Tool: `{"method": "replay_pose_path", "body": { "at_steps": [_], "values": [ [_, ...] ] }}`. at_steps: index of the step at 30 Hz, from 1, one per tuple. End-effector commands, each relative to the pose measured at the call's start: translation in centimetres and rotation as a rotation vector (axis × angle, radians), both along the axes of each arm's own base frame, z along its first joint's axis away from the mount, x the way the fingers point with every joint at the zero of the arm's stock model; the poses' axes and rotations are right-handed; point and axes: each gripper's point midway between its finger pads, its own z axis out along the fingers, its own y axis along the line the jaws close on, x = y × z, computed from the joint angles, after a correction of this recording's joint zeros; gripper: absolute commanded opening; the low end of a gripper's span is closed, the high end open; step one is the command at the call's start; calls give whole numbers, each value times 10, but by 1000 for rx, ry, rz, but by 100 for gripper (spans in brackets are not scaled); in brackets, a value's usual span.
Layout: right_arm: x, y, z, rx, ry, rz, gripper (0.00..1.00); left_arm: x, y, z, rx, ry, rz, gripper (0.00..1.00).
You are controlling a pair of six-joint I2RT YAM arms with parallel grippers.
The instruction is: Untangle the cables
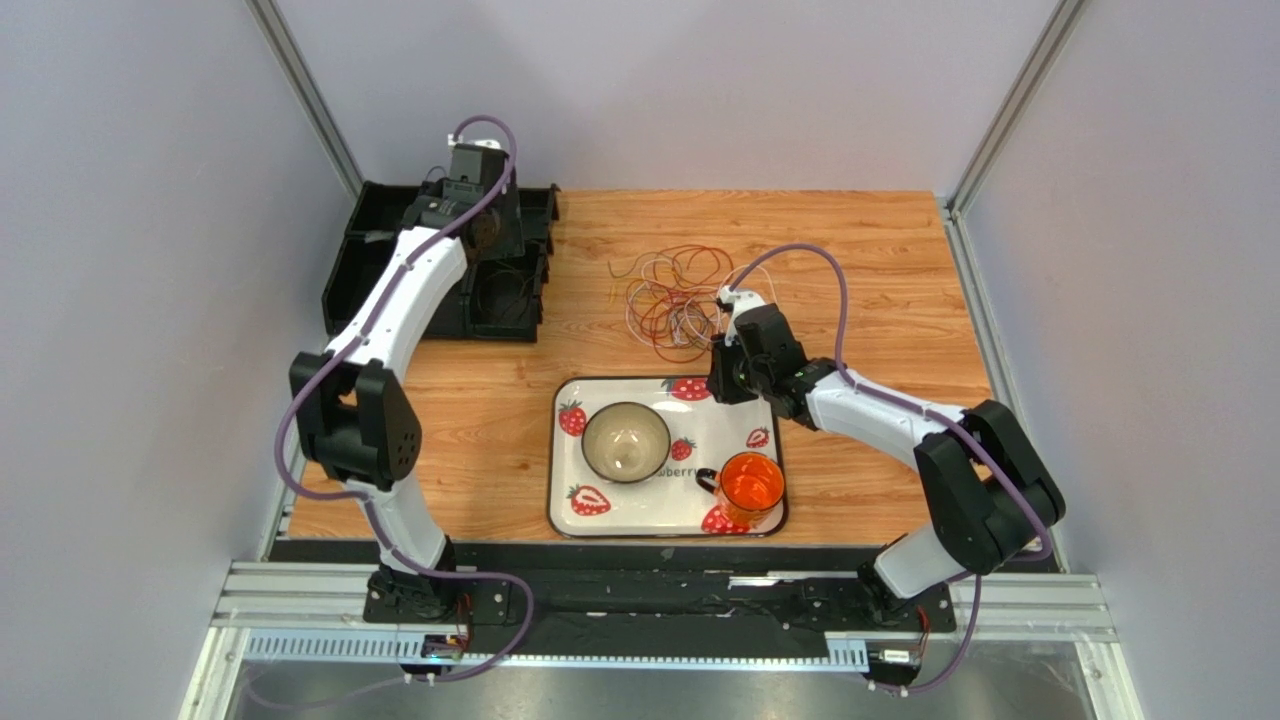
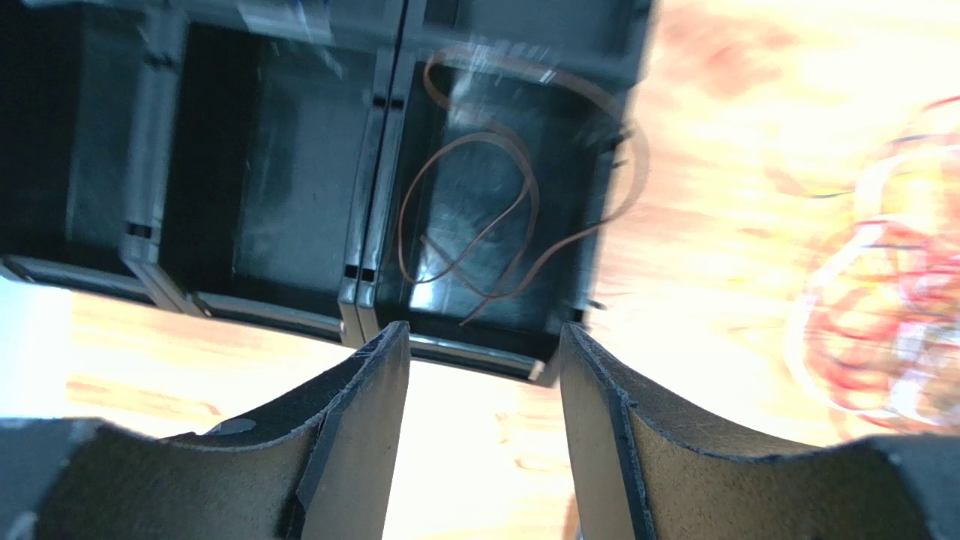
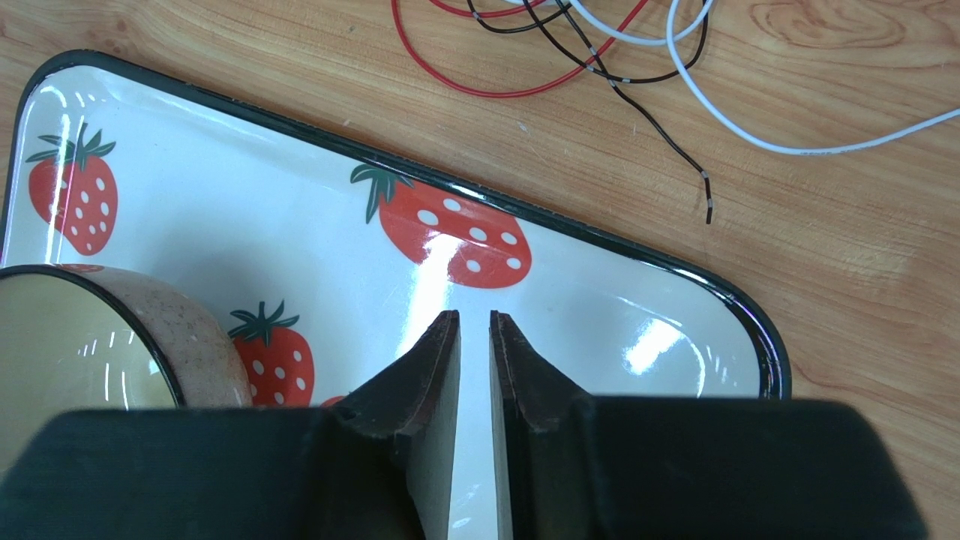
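The cables lie as a loose tangle of red, white and dark loops on the wooden table, behind the tray. One brown cable rests coiled in a compartment of the black organizer. My left gripper hovers over the organizer's near edge, open, with nothing between its fingers. The tangle shows as a blur to its right. My right gripper hangs over the tray's far edge, its jaws a narrow gap apart and empty. Red, white and dark cable ends lie just beyond it.
A strawberry-print tray sits at the near middle, holding a beige bowl and an orange cup. The bowl is left of my right fingers. The black organizer fills the far left corner. Walls enclose the table.
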Motion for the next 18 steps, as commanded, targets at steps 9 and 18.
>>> {"method": "replay_pose_path", "body": {
  "at_steps": [9, 18],
  "values": [
    [17, -21, 25, 3, -109, -160, 20, -23, -102, 35, -119, -112, -287, 61],
    [13, -49, 29, -6, -150, -325, 89, -24, -188, -6, -167, -132, -512, 61]
  ]
}}
